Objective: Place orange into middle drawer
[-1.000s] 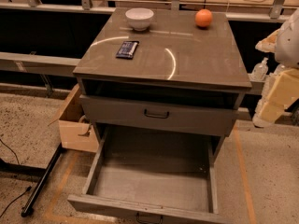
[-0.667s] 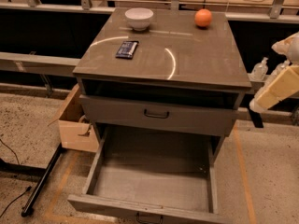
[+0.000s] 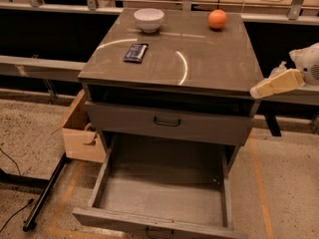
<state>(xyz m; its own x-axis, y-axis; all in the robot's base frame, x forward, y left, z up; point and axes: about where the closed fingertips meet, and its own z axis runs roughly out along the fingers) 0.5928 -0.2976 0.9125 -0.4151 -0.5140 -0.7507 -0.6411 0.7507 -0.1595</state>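
The orange (image 3: 217,19) sits on the grey-brown cabinet's top (image 3: 209,59), at the far right corner. The middle drawer (image 3: 124,121) is shut, its black bar handle (image 3: 167,122) at the centre of its front. My gripper (image 3: 271,86) is cream-coloured and reaches in from the right. It points left at the cabinet top's right front corner, well in front of the orange and apart from it. It holds nothing that I can see.
A white bowl (image 3: 149,19) stands at the far left of the top, a dark blue packet (image 3: 135,52) in front of it. The lowest drawer (image 3: 164,195) is pulled out. A cardboard box (image 3: 82,133) sits on the floor to the left, benches behind.
My gripper has swung down and to the left, from hanging beside the cabinet's right side to pointing at its top right front corner. The orange and drawers have not moved.
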